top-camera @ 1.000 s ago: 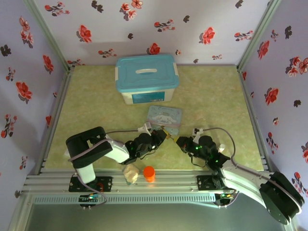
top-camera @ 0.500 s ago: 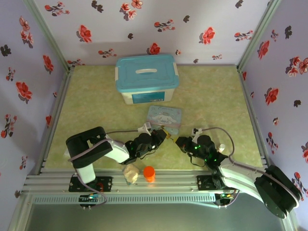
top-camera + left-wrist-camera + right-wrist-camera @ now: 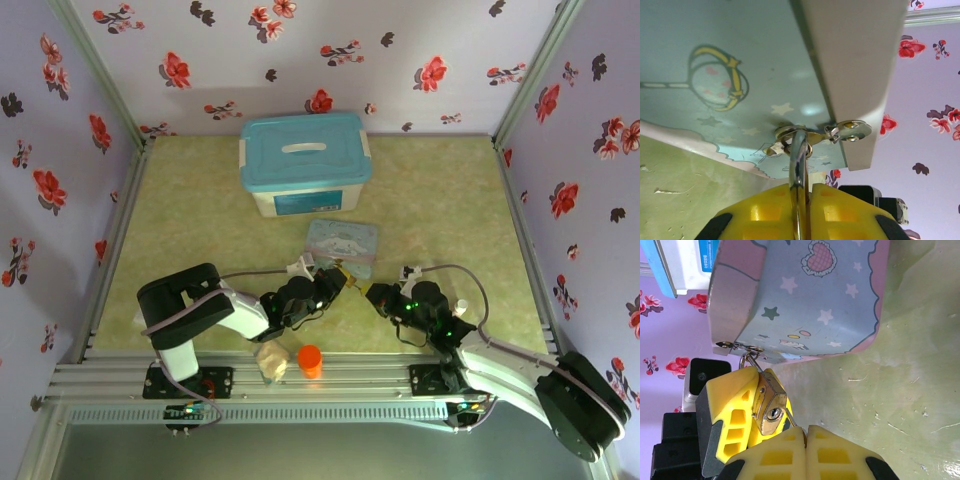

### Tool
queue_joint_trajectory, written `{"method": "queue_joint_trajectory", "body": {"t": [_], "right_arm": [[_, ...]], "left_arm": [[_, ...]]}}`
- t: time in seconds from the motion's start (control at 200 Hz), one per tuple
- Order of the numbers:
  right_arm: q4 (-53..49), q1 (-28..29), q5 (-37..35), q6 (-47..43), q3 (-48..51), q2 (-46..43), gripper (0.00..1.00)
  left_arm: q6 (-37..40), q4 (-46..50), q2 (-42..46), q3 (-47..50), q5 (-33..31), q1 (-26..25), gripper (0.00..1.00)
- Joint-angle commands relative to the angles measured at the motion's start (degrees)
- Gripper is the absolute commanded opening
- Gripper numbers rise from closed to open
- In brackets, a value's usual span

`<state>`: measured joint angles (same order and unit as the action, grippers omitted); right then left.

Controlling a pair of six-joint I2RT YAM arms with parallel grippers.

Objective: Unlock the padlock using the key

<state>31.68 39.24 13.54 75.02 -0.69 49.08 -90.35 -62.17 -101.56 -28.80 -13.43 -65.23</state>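
Left hand (image 3: 800,202) was clenched on the padlock (image 3: 771,401), which hung by its shackle from the hasp ring at the edge of the cartoon tin (image 3: 815,300) lying on the table (image 3: 910,365). From the left wrist the lock showed edge-on, a thin bright strip between yellow fingers, its body mostly hidden. Right hand (image 3: 805,447) was shut tight just below the keyhole face. A thin dark sliver, the key (image 3: 792,418), ran from its fingertips to the lock's lower corner, bow hidden and tip hard to make out. From above, lock and key were too small to read.
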Motion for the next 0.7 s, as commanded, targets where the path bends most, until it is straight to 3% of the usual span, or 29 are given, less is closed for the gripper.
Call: {"method": "queue_joint_trajectory", "body": {"t": [0.0, 0.695], "right_arm": [[1.9, -0.5, 0.0, -1.0, -0.9, -0.8, 0.0], [-2.2, -0.5, -0.2, -1.8, -0.4, -4.4, 0.0]], "left_arm": [[-0.1, -3.1, -0.6, -0.8, 0.3, -0.1, 0.0], [-0.4, -3.8, -2.7, -2.2, 0.6, -0.2, 0.0]]}}
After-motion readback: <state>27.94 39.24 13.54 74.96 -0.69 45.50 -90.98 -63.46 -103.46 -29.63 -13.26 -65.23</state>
